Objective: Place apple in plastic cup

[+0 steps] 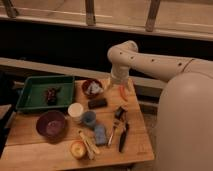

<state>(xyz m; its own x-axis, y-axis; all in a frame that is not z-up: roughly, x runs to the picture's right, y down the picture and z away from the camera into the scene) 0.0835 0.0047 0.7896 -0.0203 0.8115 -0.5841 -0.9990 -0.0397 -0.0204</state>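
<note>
One view: pincer (115, 89) hangs spread and empty over the worktop's (30, 152) back edge, beside a small bowl (92, 88). Apple (77, 148) sits near the front edge, plastic cup (89, 118) behind it, just beside white cup (75, 111).

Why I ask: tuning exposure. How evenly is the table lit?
Camera view: dim warm light on the wooden table, near-black band behind it, brightest strip along the top. The small round yellow-orange apple and short blue-grey plastic cup are evenly lit, no glare; the gripper hangs above the table's far right part, its white arm brighter.
</note>
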